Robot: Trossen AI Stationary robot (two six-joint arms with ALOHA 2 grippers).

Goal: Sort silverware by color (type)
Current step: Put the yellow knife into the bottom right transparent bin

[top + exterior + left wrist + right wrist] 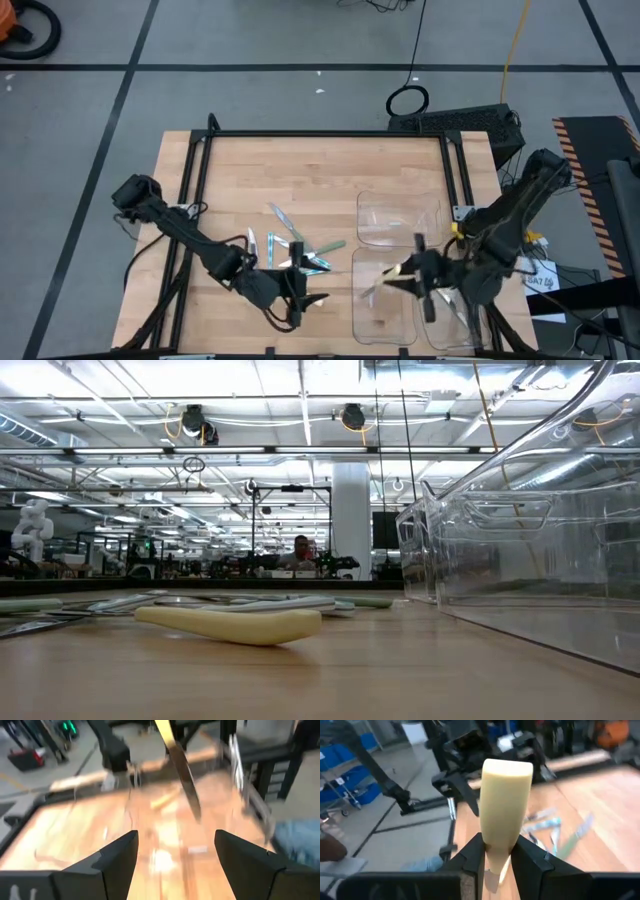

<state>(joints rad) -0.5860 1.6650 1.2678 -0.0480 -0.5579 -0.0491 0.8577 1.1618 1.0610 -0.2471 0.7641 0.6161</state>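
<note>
Right tool grips a yellow-handled utensil over clear trays.

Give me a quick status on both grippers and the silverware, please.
Left gripper open, near the front table edge. Right gripper shut on yellow-handled utensil, over the clear plastic trays. Pastel-handled silverware pile unsorted on the wooden table.

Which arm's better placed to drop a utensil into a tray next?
Right. Right gripper already clamps a yellow-handled utensil over the clear trays. Left gripper is open, empty, beside the loose pile.
</note>
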